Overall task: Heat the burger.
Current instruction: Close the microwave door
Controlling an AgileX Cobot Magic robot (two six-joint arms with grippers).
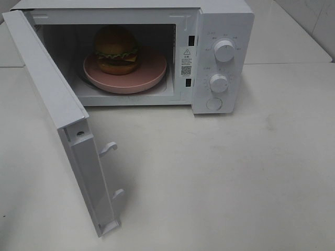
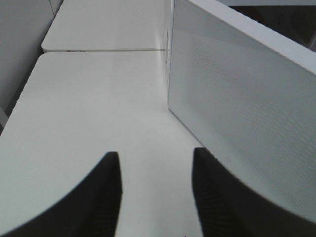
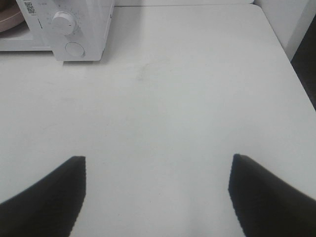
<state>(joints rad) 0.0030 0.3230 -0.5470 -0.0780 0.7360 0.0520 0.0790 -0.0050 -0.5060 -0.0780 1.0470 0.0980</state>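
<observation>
Jaws on the left arm stand apart with nothing between them. Their two dark fingers (image 2: 106,197) hang over the matte white worktop (image 2: 89,108), just beside the outer face of the microwave door (image 2: 237,98). That face is a flat pale panel with a fine dotted mesh.

From the high camera, the one door swings wide open to the left, and two small white latch hooks (image 1: 109,148) stick out of its free edge. The microwave (image 1: 222,21) is a single boxy white appliance with a smooth shell. Its cavity holds one round pink plate (image 1: 149,76), and on that plate sits the burger (image 1: 116,49), slightly left of the plate's middle. The burger has a glossy brown domed bun, a frilly green lettuce edge, a dark patty and a yellow cheese corner.

Right of the cavity is the control panel, with two round white knobs, the upper knob (image 1: 224,50) above the lower knob (image 1: 219,83), and one round button (image 1: 214,104) beneath them. A small warning label (image 1: 186,63) is stuck on the cavity frame.

Farther right, the right arm's jaws are spread wide and hold nothing. Their two black fingers (image 3: 49,197) are over the worktop, well apart from the microwave.
</observation>
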